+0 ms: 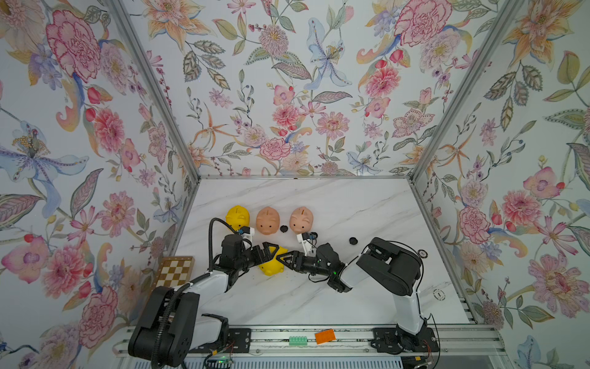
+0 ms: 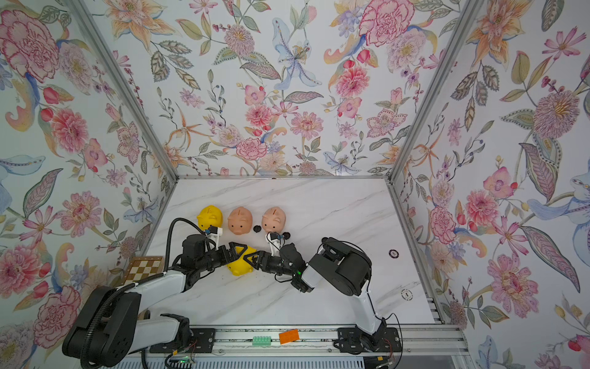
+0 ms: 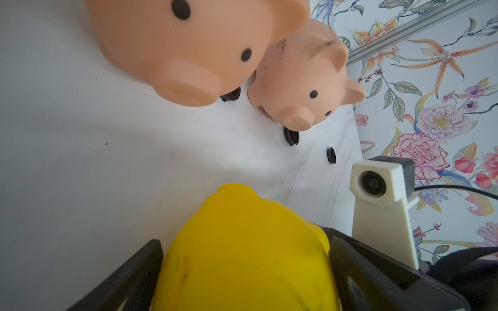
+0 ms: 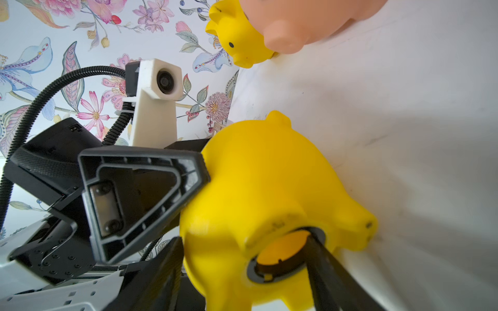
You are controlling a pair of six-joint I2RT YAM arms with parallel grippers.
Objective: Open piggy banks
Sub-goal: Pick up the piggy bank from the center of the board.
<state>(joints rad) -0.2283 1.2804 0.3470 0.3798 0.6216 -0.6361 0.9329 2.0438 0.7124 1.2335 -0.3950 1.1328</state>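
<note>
A white marble table (image 1: 367, 204) carries a row left of centre: yellow pig (image 1: 238, 217), left pink pig (image 1: 267, 220), right pink pig (image 1: 301, 219). First plug (image 1: 283, 228) lies between the pink ones, second plug (image 2: 287, 235) just below the right one, and third plug (image 1: 352, 241) farther right. Tipped yellow pig (image 1: 271, 267) lies lower, at centre. Upper disc (image 1: 423, 254) and lower disc (image 1: 439, 294) sit near the right edge.

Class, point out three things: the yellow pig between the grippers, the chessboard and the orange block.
Gripped pig (image 1: 271, 268): in a top view, on its yellow body.
Chessboard (image 1: 174, 271): in a top view, on its checkered face.
Orange block (image 1: 325, 336): in a top view, on its top face.
</note>
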